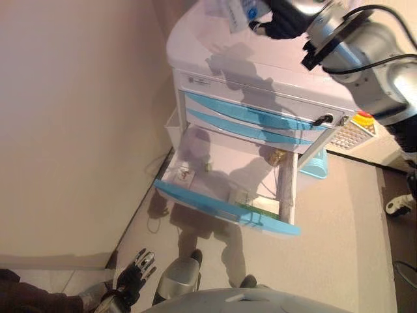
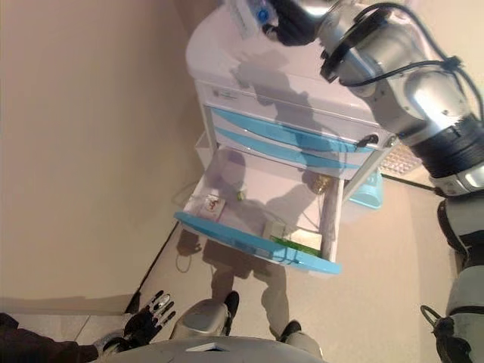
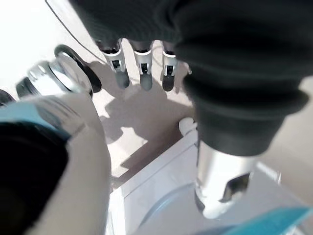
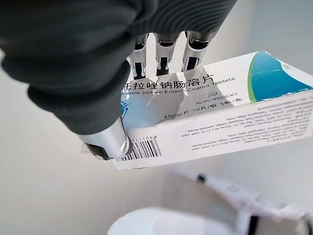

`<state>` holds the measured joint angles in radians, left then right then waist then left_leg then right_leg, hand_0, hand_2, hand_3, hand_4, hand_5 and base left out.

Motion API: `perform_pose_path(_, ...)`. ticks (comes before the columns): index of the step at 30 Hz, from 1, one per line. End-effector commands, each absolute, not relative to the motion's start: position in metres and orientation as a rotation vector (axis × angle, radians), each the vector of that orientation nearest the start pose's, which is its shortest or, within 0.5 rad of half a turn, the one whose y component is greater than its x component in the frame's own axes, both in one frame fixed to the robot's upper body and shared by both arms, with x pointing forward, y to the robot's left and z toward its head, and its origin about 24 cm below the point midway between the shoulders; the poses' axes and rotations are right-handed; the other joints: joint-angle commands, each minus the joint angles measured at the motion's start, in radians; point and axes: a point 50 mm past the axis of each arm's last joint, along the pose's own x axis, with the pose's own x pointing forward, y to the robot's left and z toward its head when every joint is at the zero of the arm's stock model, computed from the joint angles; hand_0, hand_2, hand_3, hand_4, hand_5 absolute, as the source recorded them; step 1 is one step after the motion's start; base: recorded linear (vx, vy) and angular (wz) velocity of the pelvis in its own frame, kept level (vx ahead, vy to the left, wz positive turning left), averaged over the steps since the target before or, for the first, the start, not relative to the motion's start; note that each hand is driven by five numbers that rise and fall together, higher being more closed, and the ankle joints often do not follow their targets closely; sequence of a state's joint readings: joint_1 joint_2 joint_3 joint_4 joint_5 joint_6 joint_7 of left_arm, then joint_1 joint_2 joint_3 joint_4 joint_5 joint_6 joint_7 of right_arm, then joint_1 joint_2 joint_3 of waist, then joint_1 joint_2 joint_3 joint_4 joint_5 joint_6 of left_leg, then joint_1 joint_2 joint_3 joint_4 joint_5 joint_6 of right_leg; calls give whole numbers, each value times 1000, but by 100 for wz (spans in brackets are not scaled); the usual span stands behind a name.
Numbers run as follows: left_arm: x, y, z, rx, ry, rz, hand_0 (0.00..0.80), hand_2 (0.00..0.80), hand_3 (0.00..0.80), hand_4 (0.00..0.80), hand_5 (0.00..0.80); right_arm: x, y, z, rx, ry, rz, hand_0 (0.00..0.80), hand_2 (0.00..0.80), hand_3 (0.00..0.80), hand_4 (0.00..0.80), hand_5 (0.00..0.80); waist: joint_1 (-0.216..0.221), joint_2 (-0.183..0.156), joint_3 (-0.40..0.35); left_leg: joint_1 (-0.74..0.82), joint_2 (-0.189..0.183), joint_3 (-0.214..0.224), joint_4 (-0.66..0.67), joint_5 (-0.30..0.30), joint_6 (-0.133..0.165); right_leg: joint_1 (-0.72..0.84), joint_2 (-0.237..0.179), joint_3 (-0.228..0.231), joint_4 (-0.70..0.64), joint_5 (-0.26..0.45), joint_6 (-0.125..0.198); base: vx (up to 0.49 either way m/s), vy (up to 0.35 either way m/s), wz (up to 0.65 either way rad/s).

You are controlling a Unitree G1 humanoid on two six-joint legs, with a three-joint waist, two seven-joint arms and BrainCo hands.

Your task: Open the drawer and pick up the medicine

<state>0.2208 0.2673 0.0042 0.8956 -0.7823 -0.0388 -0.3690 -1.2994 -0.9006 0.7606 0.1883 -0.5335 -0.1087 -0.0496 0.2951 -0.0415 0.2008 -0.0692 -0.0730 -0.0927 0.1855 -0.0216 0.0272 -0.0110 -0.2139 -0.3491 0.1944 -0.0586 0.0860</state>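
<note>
My right hand (image 1: 283,23) is raised over the top of the white cabinet (image 1: 215,59) and is shut on a white and blue medicine box (image 4: 220,112), pinched between thumb and fingers. The box also shows in the left eye view (image 1: 236,13). The cabinet's lowest drawer (image 1: 221,210) is pulled out, with a blue front. Inside it lie a small white packet (image 1: 184,173), a golden item (image 1: 277,156) and a green and white box (image 1: 264,205). My left hand (image 1: 133,274) hangs low by the floor, fingers straight and empty.
Two upper drawers (image 1: 254,120) with blue fronts are shut. A beige wall (image 1: 71,117) runs along the cabinet's left. A red and yellow item in a white basket and a light blue object (image 1: 316,166) sit to the cabinet's right.
</note>
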Motion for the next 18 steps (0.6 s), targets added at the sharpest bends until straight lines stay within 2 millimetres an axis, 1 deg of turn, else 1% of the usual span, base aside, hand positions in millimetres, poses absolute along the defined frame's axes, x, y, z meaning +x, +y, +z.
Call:
perform_pose_path(1,82,255,-133,-530,841,213,0,0,0,0,0,344,-114,362,-1691,-963,41,800,800,800,800,800,62,3,0,26,-54,-65,-39,-72,24,65,3,-23,140,-99,0,-11,50,25)
perform_pose_path(4,83,255,-133,-539,846,208,0,0,0,0,0,365,-120,342,-1721,-838,58,800,800,800,800,800,83,20,15,21,-60,-86,-31,-68,19,67,-7,-41,153,-105,-5,-21,62,28)
perform_pose_path(5,83,255,-133,-538,846,203,0,0,0,0,0,371,-123,337,-1732,-806,52,800,800,800,800,800,88,25,19,19,-61,-90,-31,-66,18,69,-10,-47,154,-106,-6,-20,37,24)
perform_pose_path(6,83,255,-133,-538,846,203,0,0,0,0,0,371,-123,337,-1732,-806,52,800,800,800,800,800,88,25,19,20,-61,-90,-31,-66,18,69,-10,-47,154,-106,-6,-17,39,21)
perform_pose_path(7,84,256,-133,-542,845,208,0,0,0,0,0,379,-131,330,-1729,-717,36,800,800,800,800,800,96,32,26,18,-62,-96,-32,-63,16,71,-14,-56,157,-107,-7,-20,37,12)
perform_pose_path(10,85,257,-132,-552,837,202,0,0,0,0,0,395,-155,317,-1740,-591,-32,800,800,800,800,800,114,50,43,3,-70,-111,-26,-57,11,71,-21,-71,157,-112,-12,-62,60,12)
perform_pose_path(15,82,256,-133,-570,839,208,0,0,0,0,0,404,-195,309,-1754,-439,-172,800,800,800,800,800,131,72,63,-7,-78,-125,-19,-53,6,67,-35,-92,167,-113,-16,-29,54,17)
perform_pose_path(18,81,255,-133,-579,843,208,0,0,0,0,0,405,-215,311,-1760,-369,-280,800,800,800,800,800,132,82,71,-8,-77,-123,-19,-50,5,65,-40,-101,173,-118,-19,-12,35,12)
